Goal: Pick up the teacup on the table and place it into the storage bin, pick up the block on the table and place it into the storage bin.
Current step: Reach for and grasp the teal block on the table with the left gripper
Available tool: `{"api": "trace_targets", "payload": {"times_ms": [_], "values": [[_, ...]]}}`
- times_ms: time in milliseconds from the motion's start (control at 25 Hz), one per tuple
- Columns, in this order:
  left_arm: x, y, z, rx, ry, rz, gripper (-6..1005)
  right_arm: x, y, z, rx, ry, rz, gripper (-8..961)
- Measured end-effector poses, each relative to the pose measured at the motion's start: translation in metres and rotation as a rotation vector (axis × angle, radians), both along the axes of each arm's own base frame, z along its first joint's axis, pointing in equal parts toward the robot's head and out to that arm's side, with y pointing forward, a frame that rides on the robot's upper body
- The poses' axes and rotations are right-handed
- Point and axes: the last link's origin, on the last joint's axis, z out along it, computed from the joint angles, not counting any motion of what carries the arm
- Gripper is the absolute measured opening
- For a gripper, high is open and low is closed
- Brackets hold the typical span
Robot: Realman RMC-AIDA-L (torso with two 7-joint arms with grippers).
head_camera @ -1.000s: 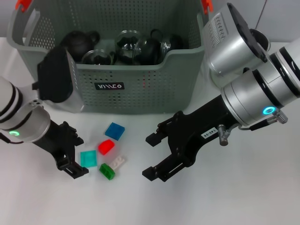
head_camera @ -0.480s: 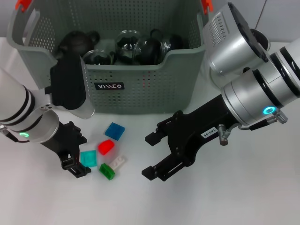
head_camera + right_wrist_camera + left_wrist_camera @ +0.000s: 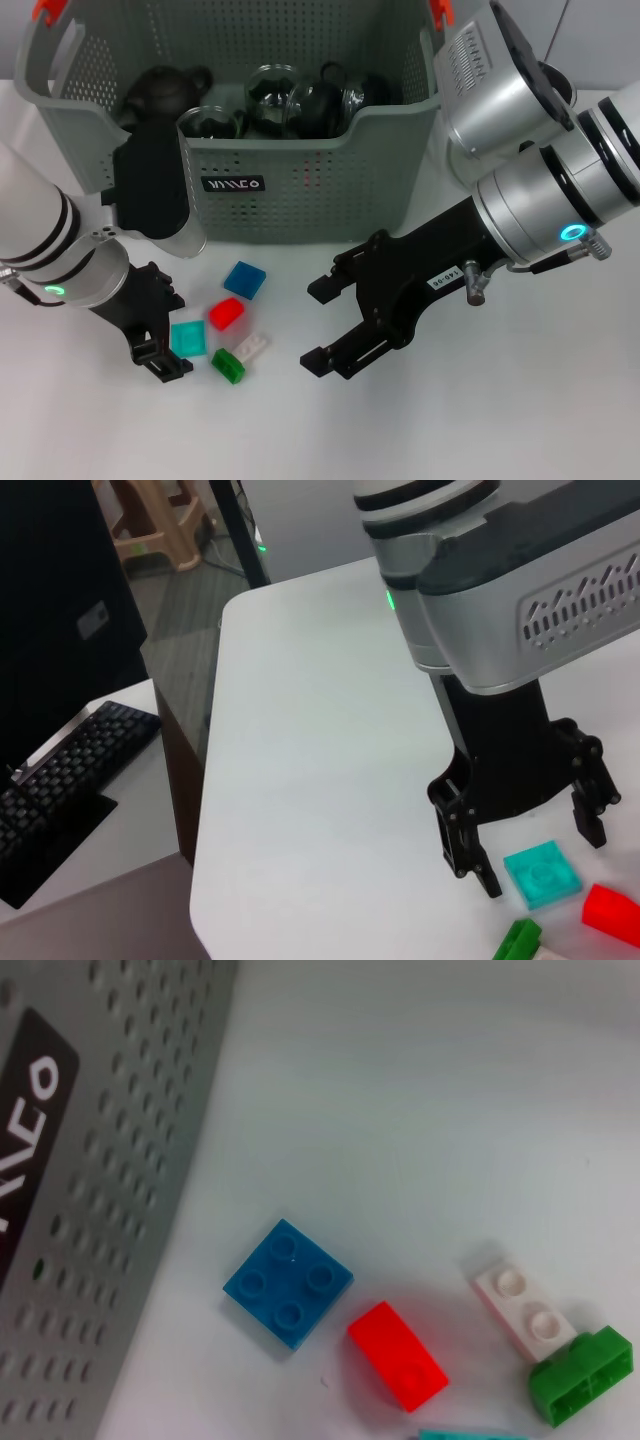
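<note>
White table (image 3: 520,420) lies bare along the near edge. Nearest, the left hand (image 3: 172,332) stands low with its fingers spread wide either side of the turquoise flat square block (image 3: 188,338) — the green brick (image 3: 228,365), white plate (image 3: 252,345), red brick (image 3: 226,313) and blue square block (image 3: 245,279) lie just beside. The right hand (image 3: 322,324) hovers wide open, empty, beside them. Beyond, the grey-green perforated plastic storage bin (image 3: 300,190) holds dark teapots and glass teacups (image 3: 275,100).
</note>
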Motion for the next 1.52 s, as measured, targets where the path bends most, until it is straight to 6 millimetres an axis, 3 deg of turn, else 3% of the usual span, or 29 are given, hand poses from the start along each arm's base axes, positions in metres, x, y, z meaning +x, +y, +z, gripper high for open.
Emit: {"api": "trace_targets", "payload": {"times_ms": [480,1520], "values": [[0.0040,-0.0006,-0.0034,-0.017,0.011,-0.006,825,0.0008,0.0015,0.0001,0.003,0.000,-0.002,887],[0.0079,-0.0015,-0.0083,-0.030,0.054,-0.028,671,0.0012,0.0017,-0.0004,0.008,0.003,0.005,886]]}}
